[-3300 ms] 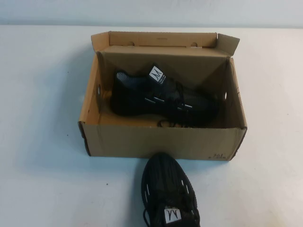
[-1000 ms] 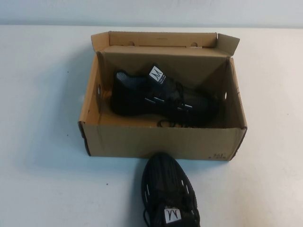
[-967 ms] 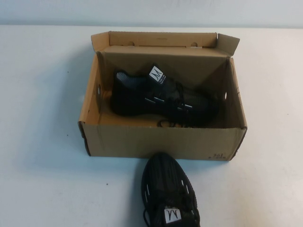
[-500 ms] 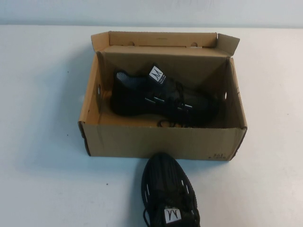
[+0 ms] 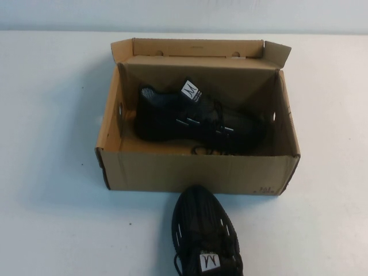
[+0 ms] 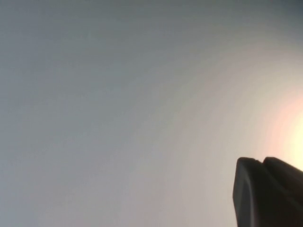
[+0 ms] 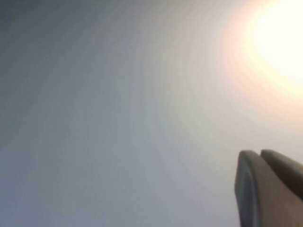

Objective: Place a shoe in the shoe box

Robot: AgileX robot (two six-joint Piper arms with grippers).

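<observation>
Sneakers, two, black mesh and matching. One shoe [image 5: 195, 118] lying on its side inside the shoe box [image 5: 195, 172], heel toward the robot's left, toe toward its right, white tongue label up. Second shoe [image 5: 204, 233] standing upright on the white table [image 5: 52, 230] just in front of the box's near wall, toe pointing at the box, heel cut off by the bottom edge of the high view.

Boxes, one: brown cardboard, open, lid flap folded back at the far side, small round holes in the side walls.

Grippers, two, neither visible from above. Left gripper [image 6: 262, 163] seen only from its wrist camera as a dark tip with fingers pressed together, holding nothing, facing a blank pale surface. Right gripper [image 7: 260, 155] likewise, fingers together, empty, with a bright glare beyond it. Both well away from shoes and box.

Handling, as a judgement: likely light, soft and yielding in the mesh upper, firm in the ridged sole. Best hold probably at the collar or heel rim, or across the midfoot; loose laces liable to snag on the box wall.
</observation>
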